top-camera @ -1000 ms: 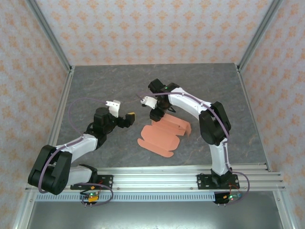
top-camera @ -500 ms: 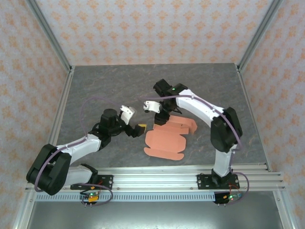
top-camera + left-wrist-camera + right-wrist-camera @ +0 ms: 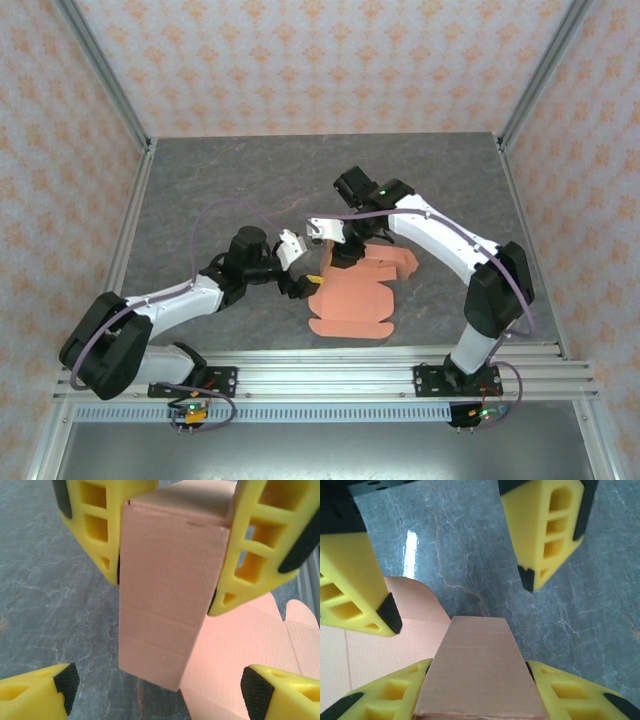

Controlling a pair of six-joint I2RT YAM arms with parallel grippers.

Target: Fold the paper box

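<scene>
Salmon-orange card paper box [image 3: 352,305] lies mostly flat, it seems, on grey marbled table [image 3: 200,190]. Left wrist: left gripper [image 3: 159,676] stands spread wide, empty, facing raised flap [image 3: 170,590]. Right wrist: right gripper [image 3: 478,666] clamps that flap's sides.

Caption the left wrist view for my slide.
Right gripper pinches a raised flap of the paper box; left gripper faces it, open.

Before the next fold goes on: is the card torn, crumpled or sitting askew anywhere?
Nothing stands out. The paper box lies mostly flat on the table, with one panel upright in the right gripper's jaws. Its creases are straight, and there are no obvious tears.
</scene>
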